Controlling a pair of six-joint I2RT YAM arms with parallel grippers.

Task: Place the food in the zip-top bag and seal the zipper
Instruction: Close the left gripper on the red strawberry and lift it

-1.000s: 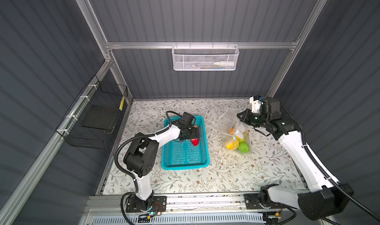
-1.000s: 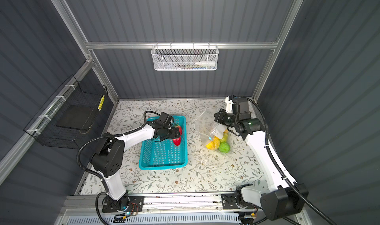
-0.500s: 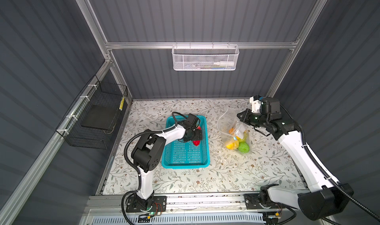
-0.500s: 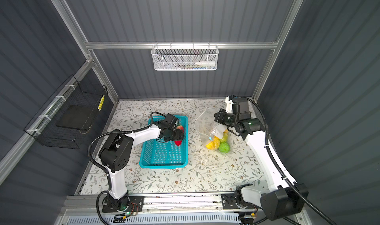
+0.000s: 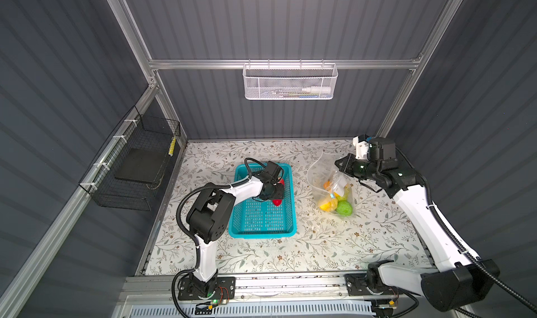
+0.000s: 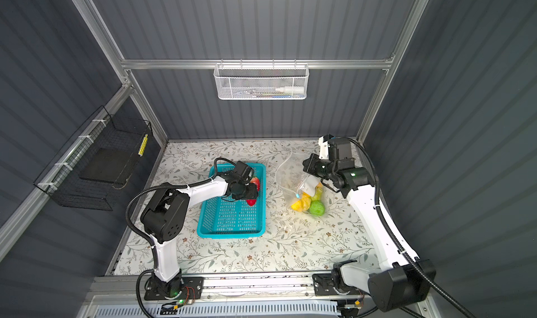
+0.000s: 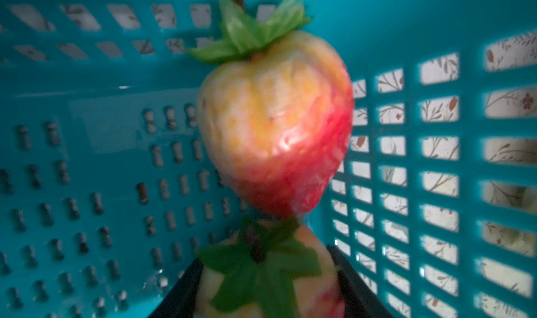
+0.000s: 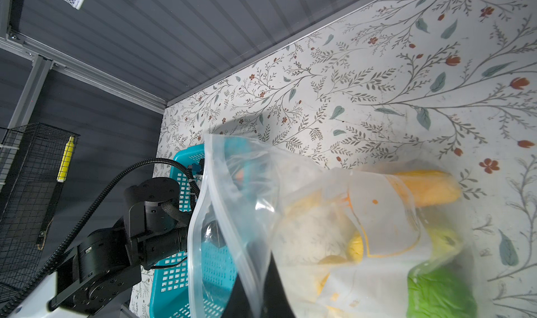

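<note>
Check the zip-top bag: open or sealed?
Open. In the right wrist view the zipper of the zip-top bag bows away from the far side, leaving a wide gap; the right gripper holds the rim up.

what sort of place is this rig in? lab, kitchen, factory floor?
Likely a lab robot cell, not a real kitchen: grey panel walls on an aluminium frame, left arm and right arm bolted to a front rail, toy fruit in a zip-top bag.

surface: floral table (image 5: 334, 243) | on it: teal basket (image 5: 261, 234), zip-top bag (image 5: 318, 174), apart
</note>
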